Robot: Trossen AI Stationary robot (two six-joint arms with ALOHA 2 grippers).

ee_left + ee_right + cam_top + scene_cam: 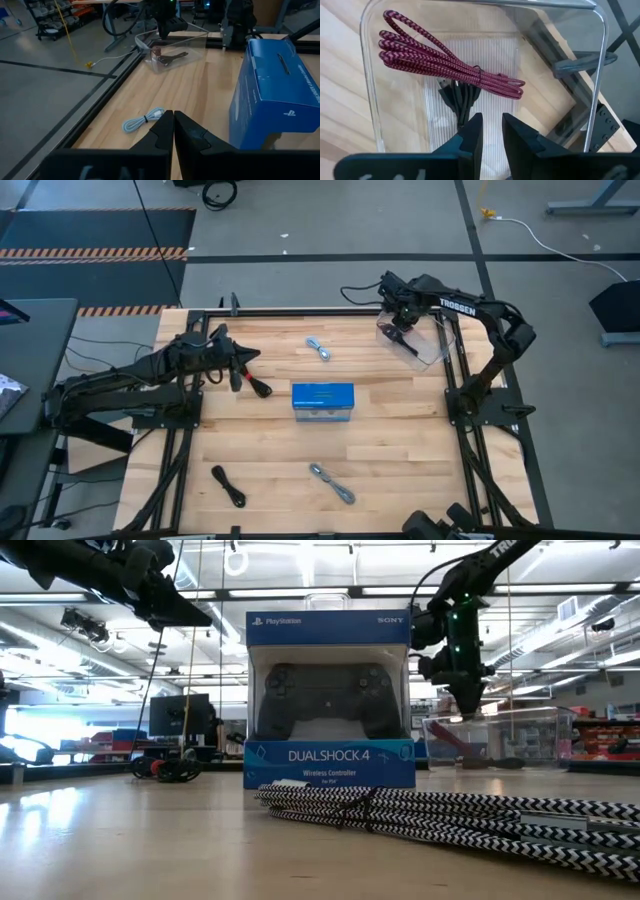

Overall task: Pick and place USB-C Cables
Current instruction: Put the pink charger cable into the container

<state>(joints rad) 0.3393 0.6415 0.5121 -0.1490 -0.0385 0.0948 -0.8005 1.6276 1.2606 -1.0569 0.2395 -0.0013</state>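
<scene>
Black-and-white braided cable [450,820] lies closest to the low camera, its right end cut off at the frame edge; from above it reads as the silver-grey bundle [332,483] near the table's front edge. Left of it, a black cable [229,486] sits at front left, hard to make out in detail.

Left gripper [243,365] hovers over the table's left side, fingers pressed together, holding nothing visible. A dark red-tipped cable [260,387] lies just beside its tips; contact can't be told. In the left wrist view the closed fingers [173,131] point toward a pale blue-white cable [143,121] lying near them on the wood, seen from above behind the centre [320,348].

Blue box [323,402] stands mid-table; in the low view it blocks most of the table behind it, and its right part is cut off in the left wrist view.

Right gripper [403,330] hangs over the clear plastic bin [440,345] at the back right corner. Its fingers [470,134] stand slightly apart, empty. A red braided cable [445,62] lies on the bin floor just ahead of the tips, over a black cable [460,100] partly hidden under it. The bin wall blurs the contents in the low view.
</scene>
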